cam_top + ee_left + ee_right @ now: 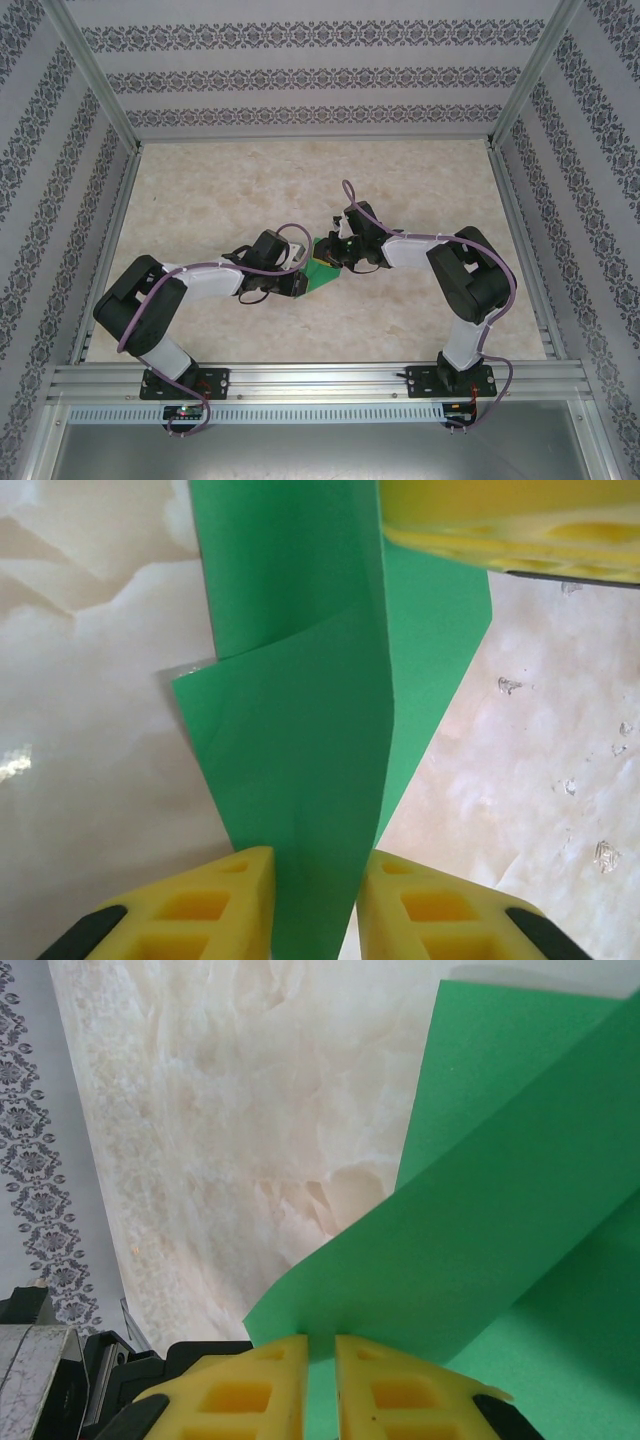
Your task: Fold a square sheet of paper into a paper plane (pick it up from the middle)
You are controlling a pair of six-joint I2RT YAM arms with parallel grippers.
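Observation:
The green square sheet of paper (pixel 323 271) lies partly folded in the middle of the table, between both grippers. In the left wrist view the sheet (pixel 300 730) shows a long crease and an overlapping flap. My left gripper (pixel 315 858) is open, its yellow fingers either side of the folded strip with a gap. In the top view my left gripper (pixel 300 278) sits at the sheet's left edge. My right gripper (pixel 321 1342) is shut on the edge of a raised flap of the sheet (pixel 480 1220). From above, my right gripper (pixel 336 256) is at the sheet's far right edge.
The beige marbled tabletop (pixel 300 180) spreads on all sides of the paper. Patterned walls (pixel 300 70) and an aluminium frame (pixel 320 375) enclose the table. One yellow finger of the right gripper (pixel 500 520) hangs over the sheet in the left wrist view.

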